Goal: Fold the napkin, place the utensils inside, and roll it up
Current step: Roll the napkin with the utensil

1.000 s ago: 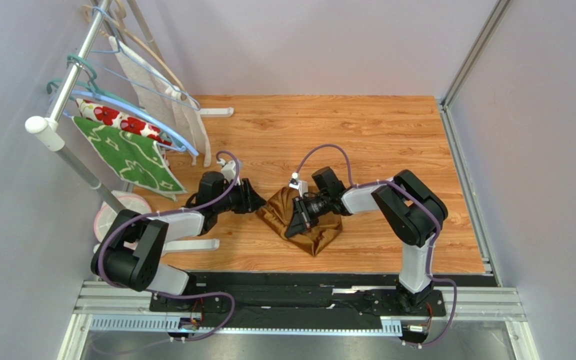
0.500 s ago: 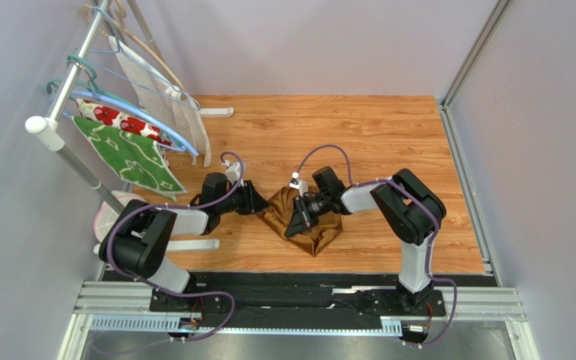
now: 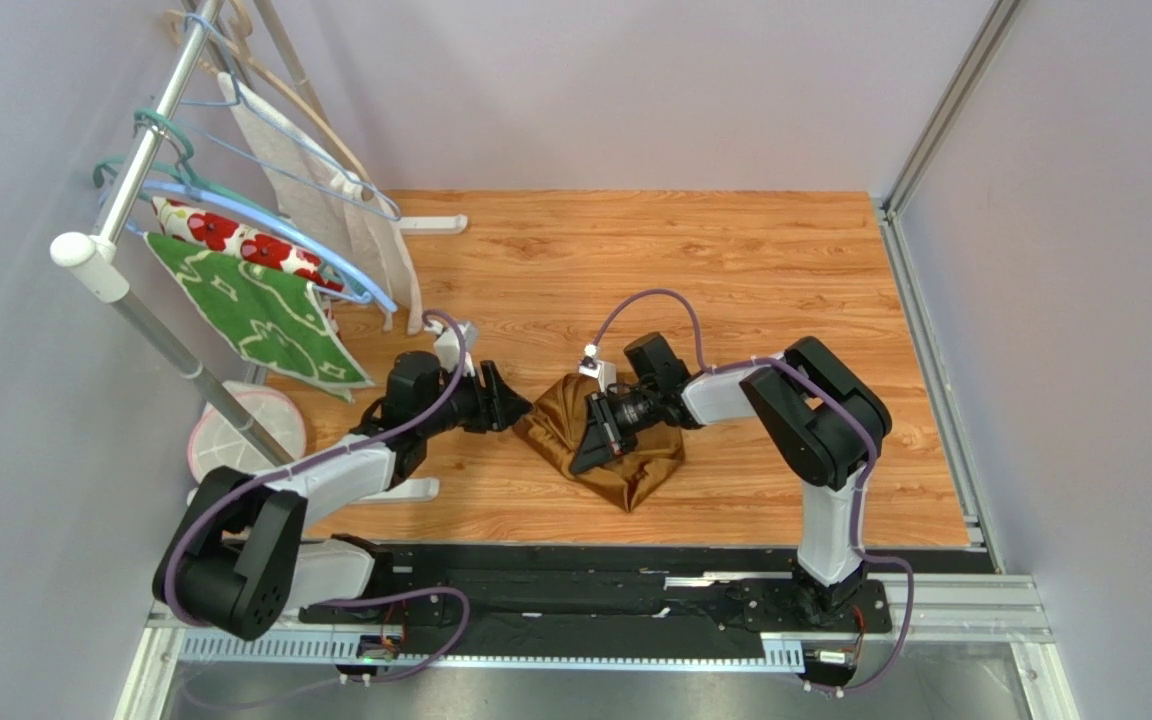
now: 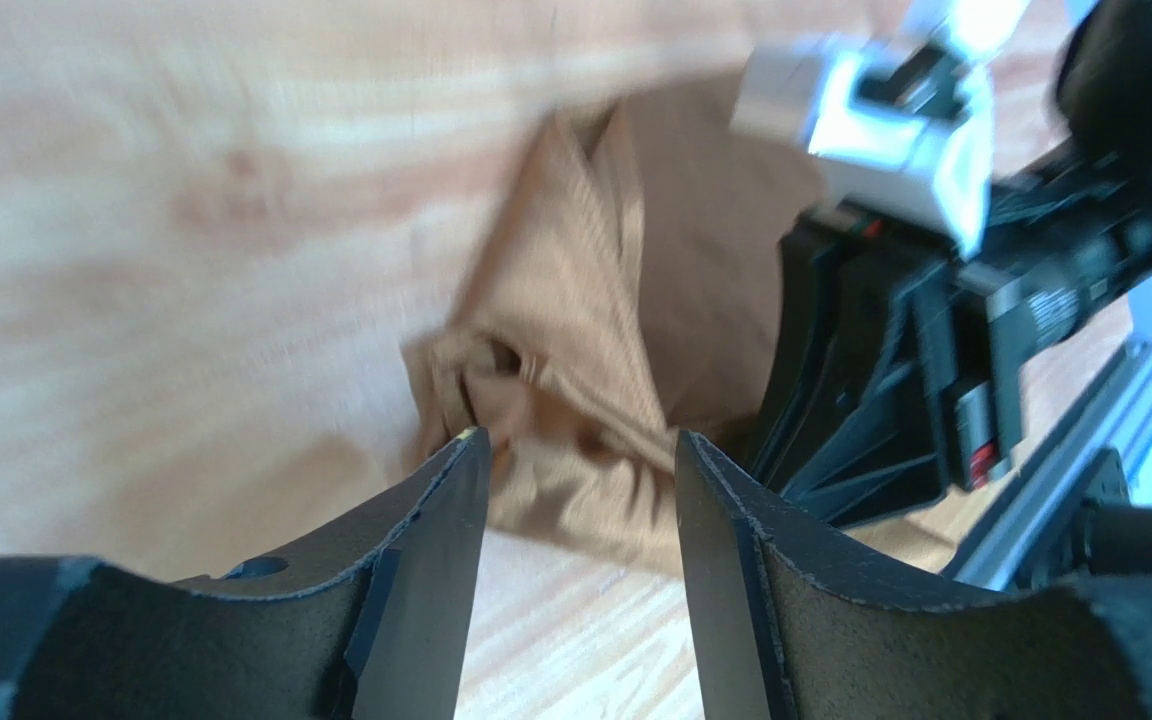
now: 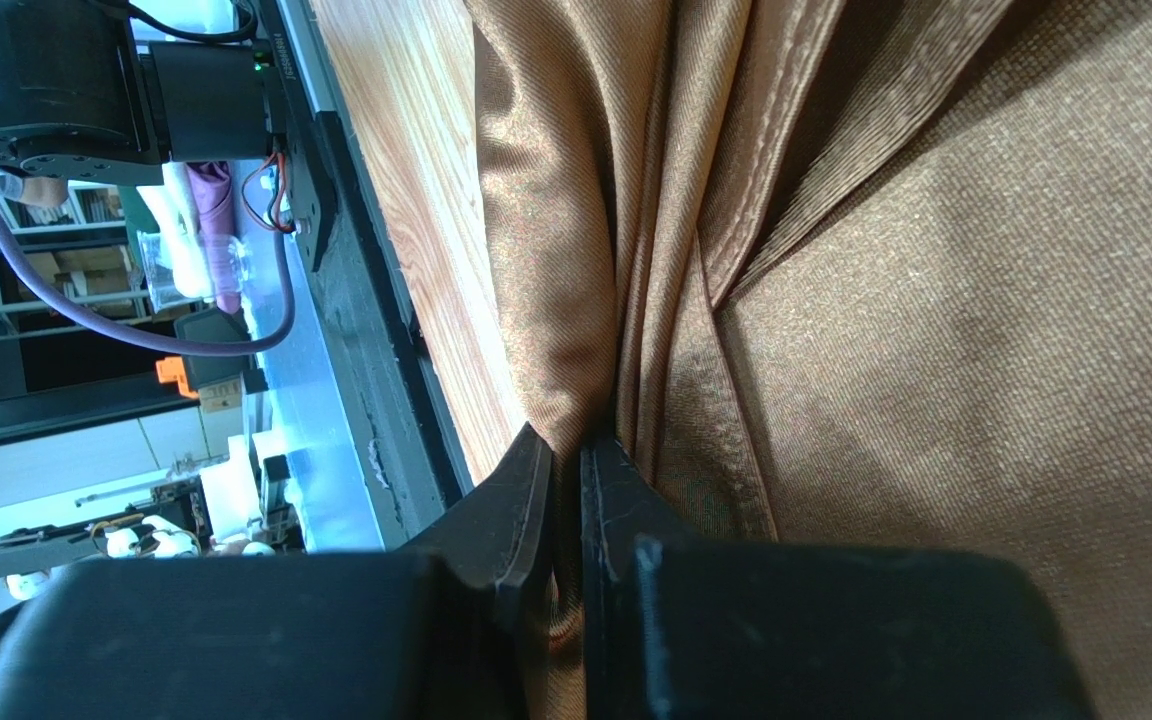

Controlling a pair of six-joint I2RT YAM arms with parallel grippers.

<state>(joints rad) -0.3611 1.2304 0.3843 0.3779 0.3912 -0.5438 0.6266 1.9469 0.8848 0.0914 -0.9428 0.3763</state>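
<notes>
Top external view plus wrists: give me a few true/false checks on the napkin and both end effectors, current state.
1. The right end effector is pinched shut on a fold of the napkin. True.
2. The napkin lies flat and fully spread out. False: it is bunched in a crumpled heap on the table.
3. The left end effector is open at the napkin's left edge. True.
4. The green leaf-patterned cloth lies on the table next to the napkin. False: it hangs on the rack at the left, well apart from the napkin.
</notes>
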